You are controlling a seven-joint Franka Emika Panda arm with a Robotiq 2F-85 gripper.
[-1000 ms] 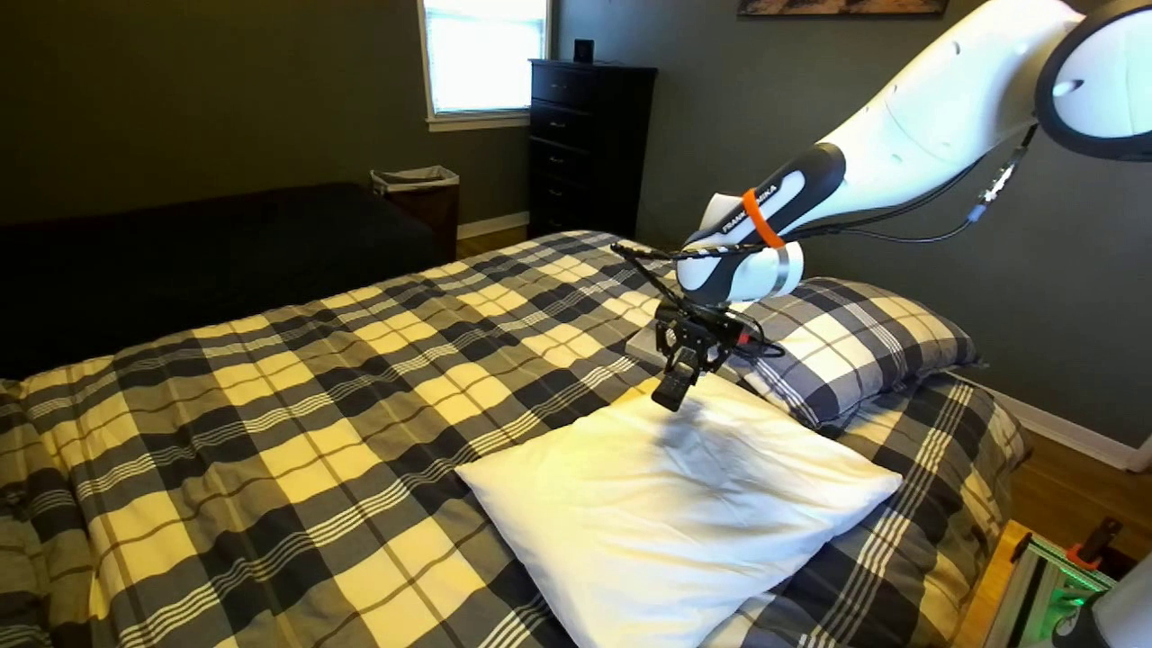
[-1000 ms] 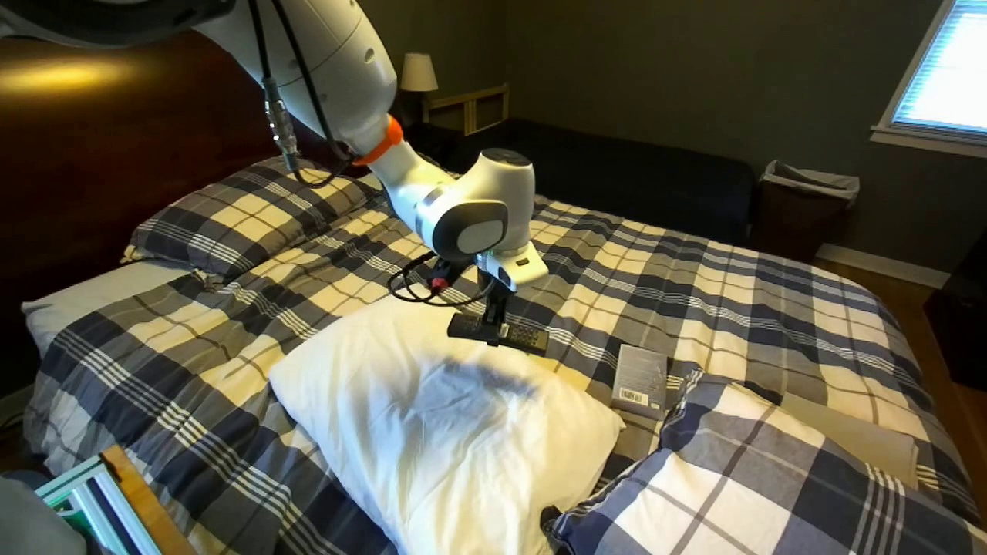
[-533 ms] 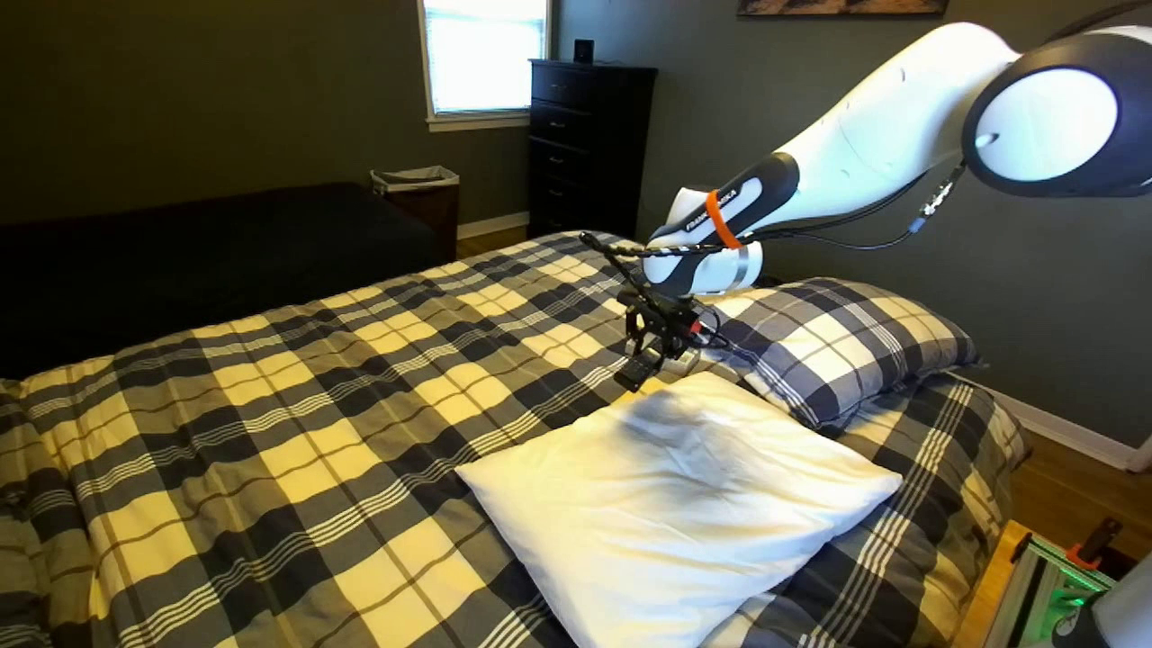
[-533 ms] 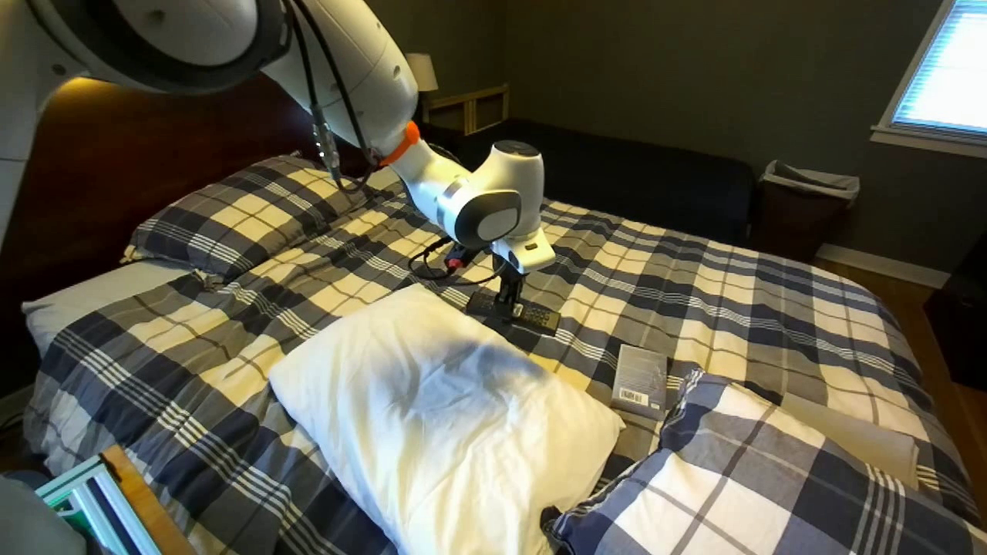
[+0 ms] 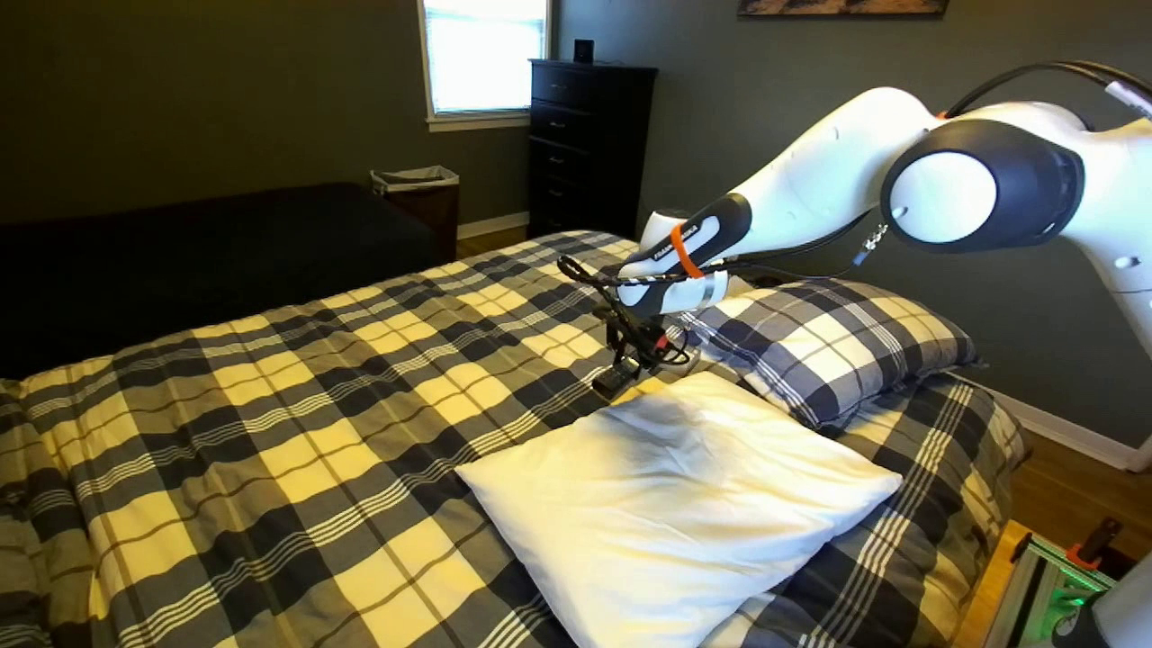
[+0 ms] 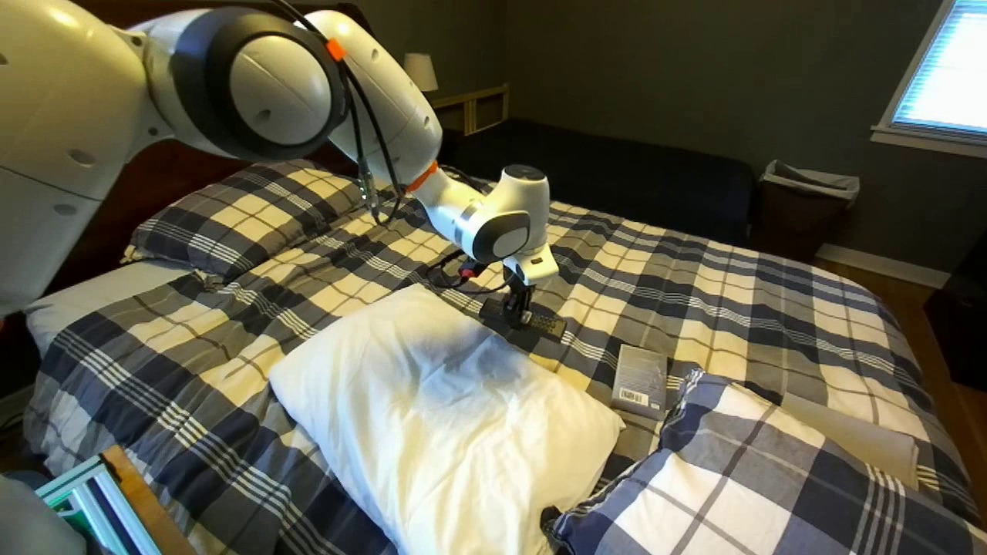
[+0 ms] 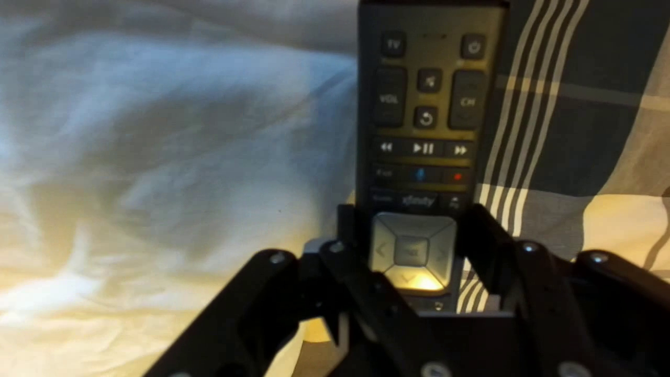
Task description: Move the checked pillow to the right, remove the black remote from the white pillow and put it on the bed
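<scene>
The black remote (image 7: pixel 426 120) is held between the fingers of my gripper (image 7: pixel 413 230), which is shut on its lower part. In both exterior views the remote (image 5: pixel 616 379) (image 6: pixel 549 324) hangs beside the edge of the white pillow, over the plaid bed (image 5: pixel 342 405) (image 6: pixel 655 285); the gap below it is hard to judge. The white pillow (image 5: pixel 684 513) (image 6: pixel 439 401) lies flat on the bed and fills the left of the wrist view (image 7: pixel 157 183). The checked pillow (image 5: pixel 855 337) (image 6: pixel 740 486) lies beside the white pillow, apart from my gripper (image 6: pixel 518 312).
A grey box (image 6: pixel 640 378) lies on the bed near the checked pillow. A pale flat object (image 6: pixel 856 439) is partly behind that pillow. Another plaid pillow (image 6: pixel 247 212) rests by the headboard. A dark dresser (image 5: pixel 589 144) and a bin (image 5: pixel 418 211) stand beyond the bed.
My gripper has carried the remote from above the white pillow past its edge, over the plaid bed, and sits lower. The pillows have not moved.
</scene>
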